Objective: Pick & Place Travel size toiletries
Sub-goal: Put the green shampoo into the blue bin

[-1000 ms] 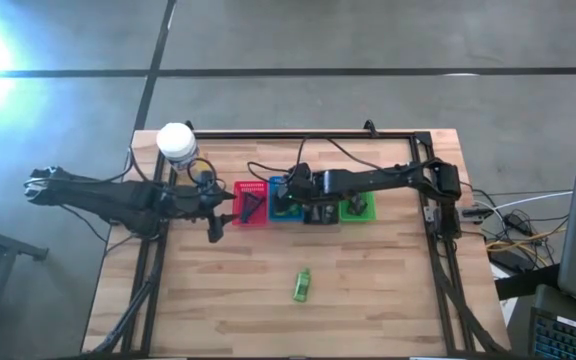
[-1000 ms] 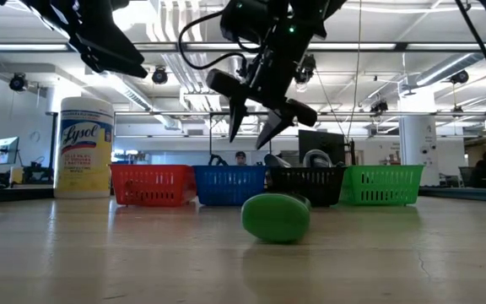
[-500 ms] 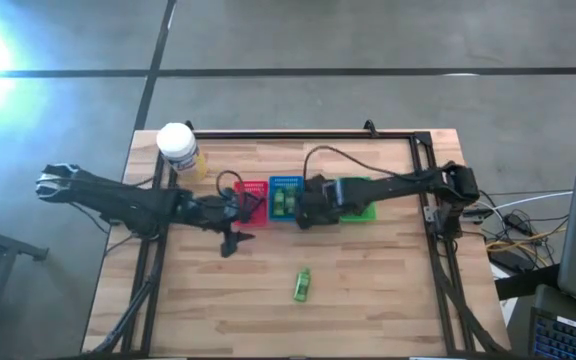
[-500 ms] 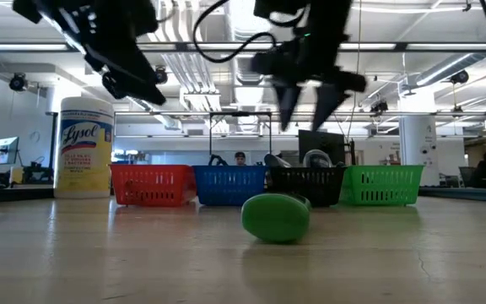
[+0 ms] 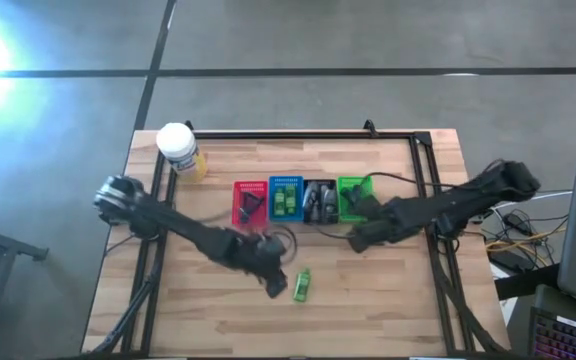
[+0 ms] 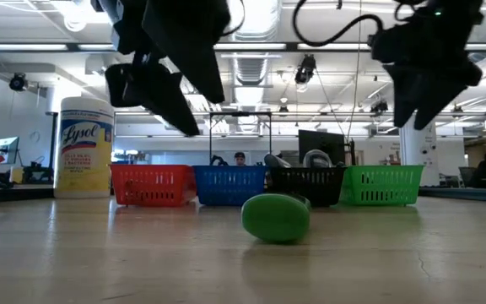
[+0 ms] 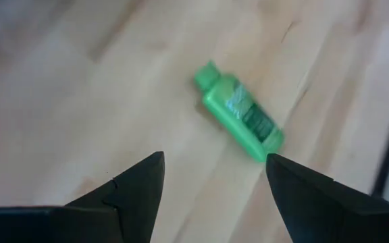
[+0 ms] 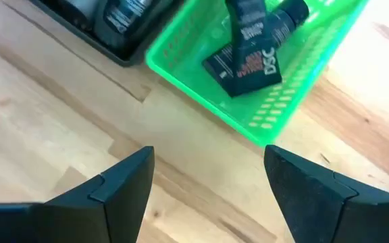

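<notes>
A small bright green bottle point(image 5: 302, 284) lies on its side on the bare wood near the table's middle; it also shows in the low view point(image 6: 276, 217) and in the left wrist view point(image 7: 240, 113). My left gripper point(image 5: 276, 283) hovers open just left of the bottle, above the table point(image 7: 213, 160). My right gripper point(image 5: 353, 240) hangs open over the wood just in front of the green basket point(image 8: 208, 152). Dark sachets and a dark tube point(image 8: 252, 64) lie inside the green basket point(image 8: 262, 111). Grey tubes lie in the black basket point(image 5: 319, 200), and green items in the blue basket point(image 5: 286, 198).
The red point(image 5: 250, 202), blue, black and green point(image 5: 353, 197) baskets stand in a row across the table's middle. A yellow jar with a white cap point(image 5: 176, 145) stands at the far left corner. Bare wood lies along the near side around the green bottle.
My left gripper has swung from beside the red basket toward the near edge and rightward, ending next to the green bottle. My right gripper has drawn away from over the blue and black baskets toward the table's right, stopping in front of the green basket. The bottle has not moved.
</notes>
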Available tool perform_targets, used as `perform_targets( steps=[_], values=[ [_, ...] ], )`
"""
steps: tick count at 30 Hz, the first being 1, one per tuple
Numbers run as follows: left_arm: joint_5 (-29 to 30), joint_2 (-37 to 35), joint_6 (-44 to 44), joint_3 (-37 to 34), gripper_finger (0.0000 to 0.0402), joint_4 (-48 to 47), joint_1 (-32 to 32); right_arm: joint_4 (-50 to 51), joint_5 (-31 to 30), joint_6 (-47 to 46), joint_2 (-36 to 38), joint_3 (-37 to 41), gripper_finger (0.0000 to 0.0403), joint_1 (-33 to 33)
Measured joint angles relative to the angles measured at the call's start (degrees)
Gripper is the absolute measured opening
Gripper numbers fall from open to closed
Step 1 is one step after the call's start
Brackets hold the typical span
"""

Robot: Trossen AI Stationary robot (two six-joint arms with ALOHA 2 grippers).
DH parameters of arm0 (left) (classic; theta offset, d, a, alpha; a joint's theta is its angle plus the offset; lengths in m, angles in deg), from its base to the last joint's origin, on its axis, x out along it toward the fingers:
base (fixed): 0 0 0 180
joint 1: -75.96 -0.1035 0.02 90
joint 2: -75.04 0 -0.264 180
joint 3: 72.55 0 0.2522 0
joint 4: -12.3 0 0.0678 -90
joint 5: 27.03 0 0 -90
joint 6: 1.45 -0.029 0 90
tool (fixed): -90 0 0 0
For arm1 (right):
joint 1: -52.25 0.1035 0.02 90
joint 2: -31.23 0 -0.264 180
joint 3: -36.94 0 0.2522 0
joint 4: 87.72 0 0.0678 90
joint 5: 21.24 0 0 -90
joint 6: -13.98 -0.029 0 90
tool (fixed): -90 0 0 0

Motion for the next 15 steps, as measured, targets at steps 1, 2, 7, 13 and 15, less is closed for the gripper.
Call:
perform_targets(
  steps=[1, 2, 7, 13, 15],
  values=[
    [0.11, 2.50, 1.78, 2.75, 0.0264, -2.69, 0.53, -0.15, -0.08, -0.41, 1.52, 1.21, 0.0276, 0.54],
    [0.13, 4.94, 3.85, 5.66, 0.0264, -5.51, 0.85, -0.23, -0.16, -0.89, 2.77, 2.39, 0.0279, 0.97],
    [-1.16, 15.48, 11.38, 19.04, 0.0264, -15.67, 0.95, -2.88, -0.26, -1.32, 6.08, 6.19, 0.0297, 2.36],
    [-2.47, 23.43, 16.85, 29.00, 0.0264, -18.19, 1.03, -4.07, -0.44, -1.51, 6.28, 7.68, 0.0316, 3.58],
    [-2.60, 25.13, 19.61, 30.52, 0.0264, -19.18, 1.02, -4.19, -0.64, -1.49, 6.28, 7.86, 0.0321, 3.80]
  ],
)
